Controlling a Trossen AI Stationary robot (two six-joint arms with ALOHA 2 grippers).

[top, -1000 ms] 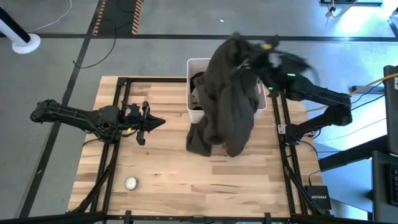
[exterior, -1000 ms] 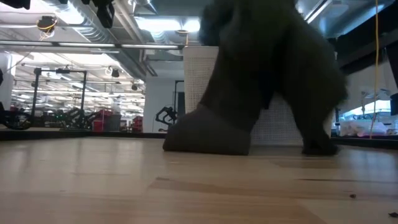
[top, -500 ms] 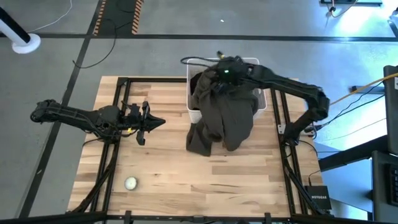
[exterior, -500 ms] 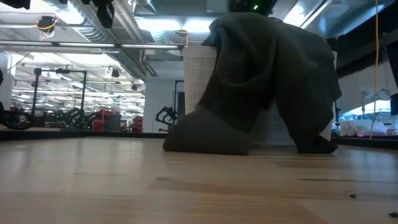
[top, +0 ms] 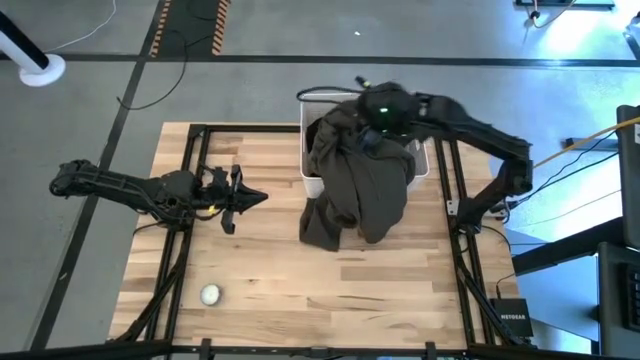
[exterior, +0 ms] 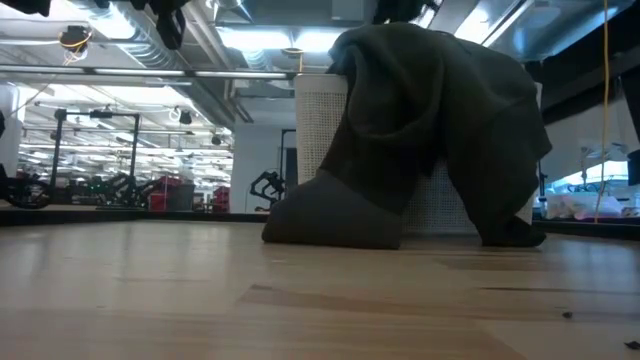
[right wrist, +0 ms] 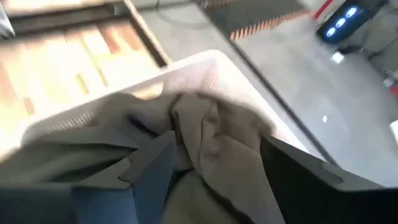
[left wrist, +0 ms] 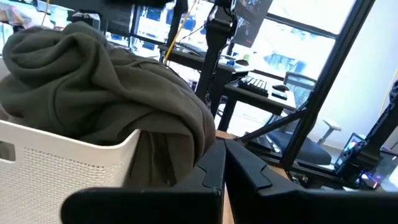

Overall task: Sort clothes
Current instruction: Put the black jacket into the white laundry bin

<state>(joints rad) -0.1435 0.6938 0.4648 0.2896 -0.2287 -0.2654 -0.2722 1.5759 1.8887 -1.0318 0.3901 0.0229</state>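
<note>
A dark olive-brown garment (top: 360,185) is heaped on a white bin (top: 305,150) at the far middle of the table. It hangs over the bin's near wall (exterior: 315,130), and its lower end (exterior: 335,225) lies on the table. My right gripper (top: 368,128) hovers over the bin, open, its fingers (right wrist: 149,174) apart above the garment's top folds (right wrist: 205,134). Over the table's left side my left gripper (top: 258,197) is shut and holds nothing. My right gripper points down at the garment's top folds (right wrist: 214,124) with its fingers spread on either side of them. I cannot tell whether the fingers touch the cloth. The garment rests on the bin and the table.
A small white ball (top: 210,294) lies near the table's near left corner. Black frame rails (top: 190,200) run along the left and right sides of the table. Bare wood lies between the left gripper and the bin.
My right gripper has swung from the bin's right side toward the left and down over the bin. The garment's raised top has come down onto the bin and settled there. Its lower end has stayed on the table.
</note>
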